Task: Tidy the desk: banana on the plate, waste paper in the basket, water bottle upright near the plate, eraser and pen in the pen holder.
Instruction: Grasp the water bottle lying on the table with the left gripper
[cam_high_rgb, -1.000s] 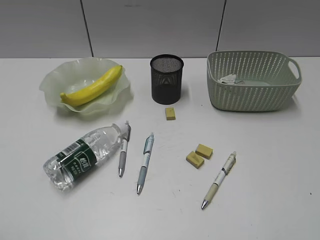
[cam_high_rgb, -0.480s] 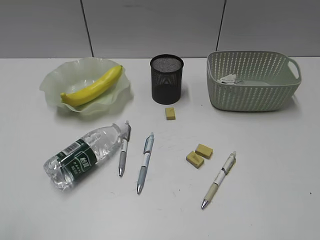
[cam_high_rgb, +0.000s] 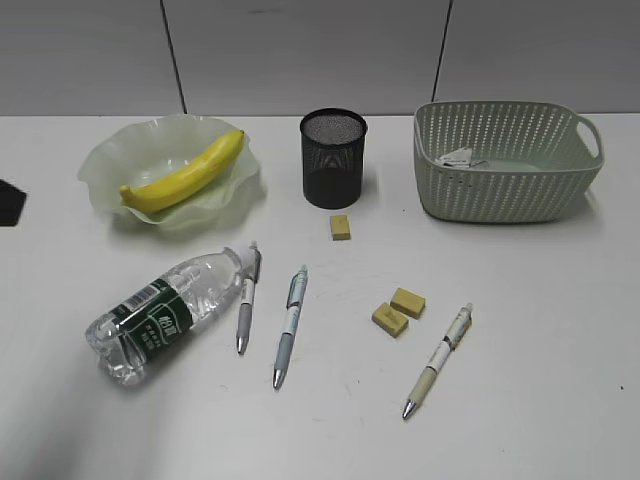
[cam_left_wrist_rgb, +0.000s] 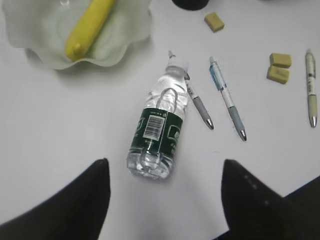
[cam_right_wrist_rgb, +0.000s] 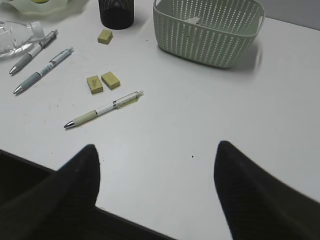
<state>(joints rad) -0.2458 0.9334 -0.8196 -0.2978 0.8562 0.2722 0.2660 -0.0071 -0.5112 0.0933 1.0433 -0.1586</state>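
From outside, the banana (cam_high_rgb: 185, 171) lay in the plate (cam_high_rgb: 100, 170), done; the left wrist view showed the left tool (cam_left_wrist_rgb: 165, 187) spread above the toppled water bottle (cam_left_wrist_rgb: 159, 125), presumably next; the right tool (cam_right_wrist_rgb: 156, 172) gaped idle.

Left gripper (cam_left_wrist_rgb: 165, 195): fingers spread wide, nothing between them, hovering clear of the surface. A dark sliver of that arm (cam_high_rgb: 10, 202) shows at the exterior view's left edge. Right gripper (cam_right_wrist_rgb: 155, 185): also wide open, empty, raised, angled down.
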